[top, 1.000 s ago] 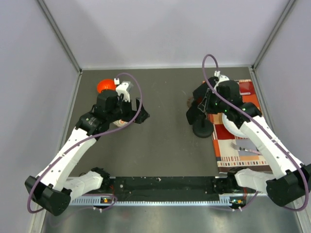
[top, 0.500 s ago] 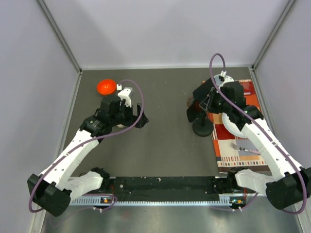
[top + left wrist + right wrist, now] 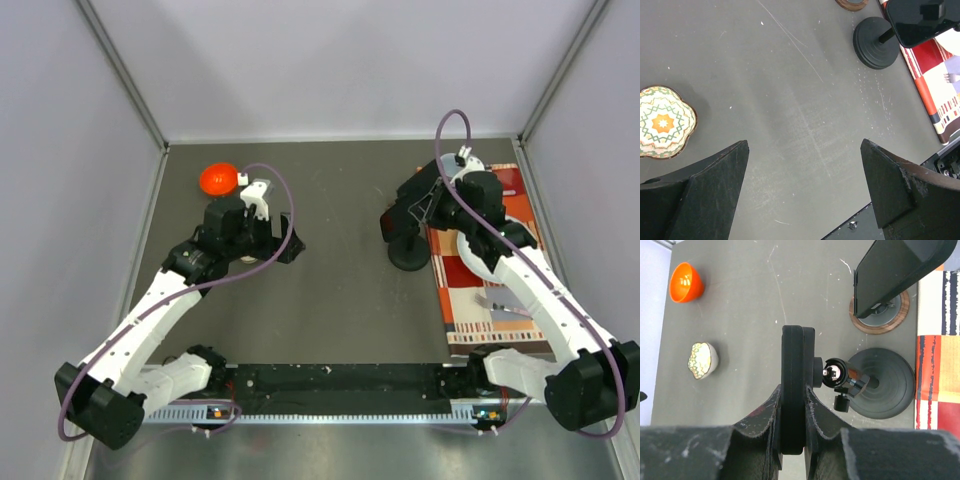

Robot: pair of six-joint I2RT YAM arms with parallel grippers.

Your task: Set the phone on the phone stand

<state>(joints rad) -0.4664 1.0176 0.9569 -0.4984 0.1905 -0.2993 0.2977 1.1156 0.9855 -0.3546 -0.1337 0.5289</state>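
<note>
- Left gripper point(image 3: 804, 145): jaws wide, nothing in them. We reckon it sits clear, well apart from the stand point(image 3: 876, 49), to leave room.
- Right gripper point(image 3: 792, 390): clamped on the phone point(image 3: 792, 350), held on edge so its back meets the stand's head.
- Phone: thin black slab, upright, touching the head; prob. not let go yet.
- Beyond: brown-foot holder point(image 3: 880, 320), orange bowl point(image 3: 686, 281).
</note>
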